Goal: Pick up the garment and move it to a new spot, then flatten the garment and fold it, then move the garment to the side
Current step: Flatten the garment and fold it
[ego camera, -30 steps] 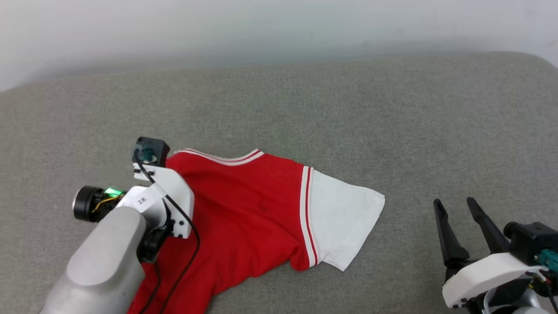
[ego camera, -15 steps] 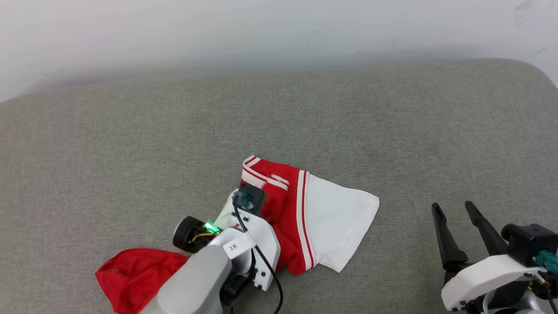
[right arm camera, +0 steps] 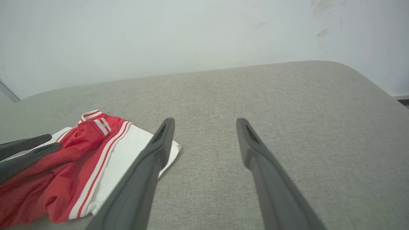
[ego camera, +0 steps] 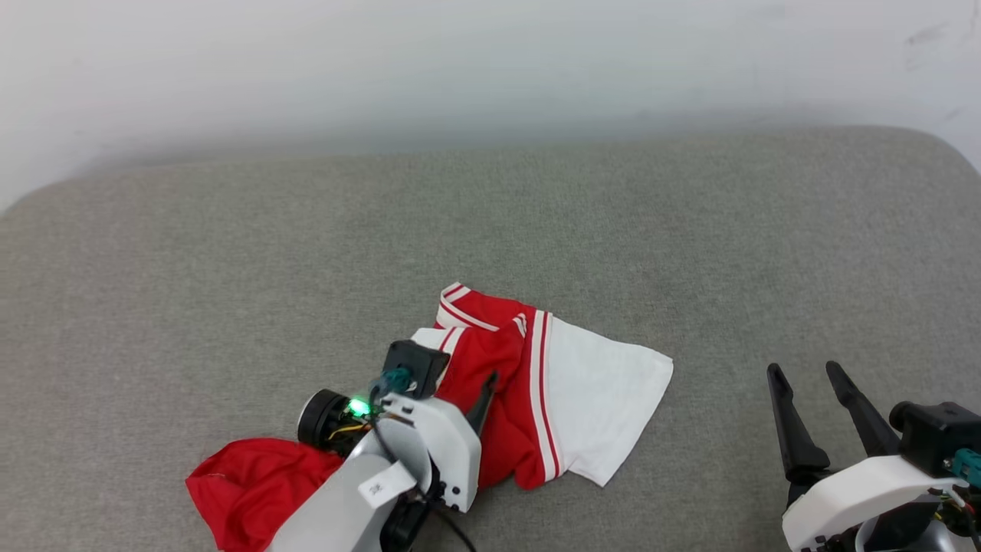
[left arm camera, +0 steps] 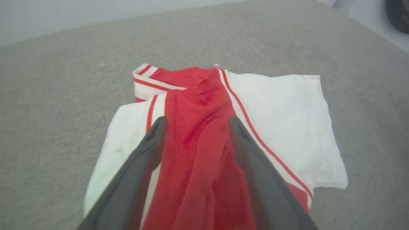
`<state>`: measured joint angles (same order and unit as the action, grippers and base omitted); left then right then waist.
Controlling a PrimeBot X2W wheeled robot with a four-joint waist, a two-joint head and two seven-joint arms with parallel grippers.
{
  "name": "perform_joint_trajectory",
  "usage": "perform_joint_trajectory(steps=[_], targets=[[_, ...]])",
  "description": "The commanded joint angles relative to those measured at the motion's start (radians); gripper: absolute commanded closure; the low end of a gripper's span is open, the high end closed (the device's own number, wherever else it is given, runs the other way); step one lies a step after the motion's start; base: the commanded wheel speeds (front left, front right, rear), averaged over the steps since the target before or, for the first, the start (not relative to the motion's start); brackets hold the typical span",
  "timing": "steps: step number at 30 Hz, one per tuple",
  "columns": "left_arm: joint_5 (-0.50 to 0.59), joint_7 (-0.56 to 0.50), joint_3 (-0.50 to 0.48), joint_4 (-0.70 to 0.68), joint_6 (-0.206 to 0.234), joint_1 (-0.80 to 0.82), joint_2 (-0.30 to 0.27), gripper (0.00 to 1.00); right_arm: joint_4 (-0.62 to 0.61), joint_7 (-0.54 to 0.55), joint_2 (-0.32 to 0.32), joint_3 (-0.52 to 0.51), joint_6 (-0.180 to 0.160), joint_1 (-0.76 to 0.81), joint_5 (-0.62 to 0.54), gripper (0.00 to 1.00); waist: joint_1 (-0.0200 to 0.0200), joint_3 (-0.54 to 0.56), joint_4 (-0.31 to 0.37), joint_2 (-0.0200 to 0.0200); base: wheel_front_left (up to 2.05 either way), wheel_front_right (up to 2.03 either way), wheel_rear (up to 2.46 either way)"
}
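Note:
The garment (ego camera: 590,399) lies bunched on the grey padded surface, its red body folded over itself, a white sleeve spread to the right and a red lump (ego camera: 245,483) trailing at the lower left. My left gripper (ego camera: 460,379) hovers just over the red fold. In the left wrist view the left gripper (left arm camera: 197,119) is open, with a red ridge of the garment (left arm camera: 198,95) running loose between its fingers. Apart from the cloth, my right gripper (ego camera: 805,372) stands open at the lower right. In the right wrist view the right gripper (right arm camera: 205,120) has nothing in it, with the garment (right arm camera: 96,153) to its left.
The grey padded surface (ego camera: 536,215) stretches wide behind and to both sides of the shirt. A pale wall (ego camera: 490,61) runs along its far edge. The surface rounds off at the far right corner (ego camera: 950,153).
My left gripper carried the shirt's left part rightward over the rest, bunching it, and has now gone from shut to open, letting the cloth go. The right arm has not moved.

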<state>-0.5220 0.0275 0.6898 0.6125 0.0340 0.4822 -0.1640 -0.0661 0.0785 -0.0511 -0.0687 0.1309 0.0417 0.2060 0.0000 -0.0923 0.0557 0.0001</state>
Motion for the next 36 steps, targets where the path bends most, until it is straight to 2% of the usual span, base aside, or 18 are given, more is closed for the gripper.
perform_joint_trajectory(steps=[1,6,10,18,23,29,36], targets=[[0.008,0.03,-0.01,-0.016,0.013,-0.02,-0.009,0.0,0.001,-0.002,0.001,0.001,-0.001,0.01,-0.001,0.0,0.0,0.017,-0.011,-0.0001,0.0,0.0,0.0],[-0.004,0.163,-0.058,-0.104,0.058,-0.083,-0.028,0.0,0.005,0.008,0.001,0.002,0.0,0.025,-0.004,0.0,0.0,0.05,-0.027,-0.0001,0.0,0.0,0.0],[-0.017,0.211,-0.103,-0.197,0.084,-0.127,-0.044,0.0,-0.003,0.016,0.001,-0.005,0.0,0.038,-0.007,0.0,0.0,0.058,-0.044,-0.0001,0.0,0.0,0.0],[0.015,0.238,-0.226,-0.391,0.145,-0.216,-0.085,0.0,-0.005,0.028,0.001,-0.006,0.0,0.045,-0.016,0.0,0.0,0.063,-0.065,-0.0001,0.0,0.0,0.0],[0.048,0.238,-0.309,-0.478,0.158,-0.3,-0.105,0.0,0.003,0.057,0.001,-0.013,0.0,0.055,-0.023,0.0,0.0,0.068,-0.083,-0.0001,0.0,0.0,0.0],[0.074,0.238,-0.363,-0.523,0.161,-0.377,-0.118,0.0,0.067,0.178,-0.003,-0.033,0.0,0.056,-0.016,0.0,0.0,0.072,-0.107,-0.0001,0.0,0.0,0.0],[0.099,0.237,-0.364,-0.539,0.146,-0.39,-0.097,0.0,0.185,0.408,-0.067,0.006,0.0,-0.032,0.049,0.0,0.0,0.04,-0.144,-0.0001,0.0,0.0,0.0]])
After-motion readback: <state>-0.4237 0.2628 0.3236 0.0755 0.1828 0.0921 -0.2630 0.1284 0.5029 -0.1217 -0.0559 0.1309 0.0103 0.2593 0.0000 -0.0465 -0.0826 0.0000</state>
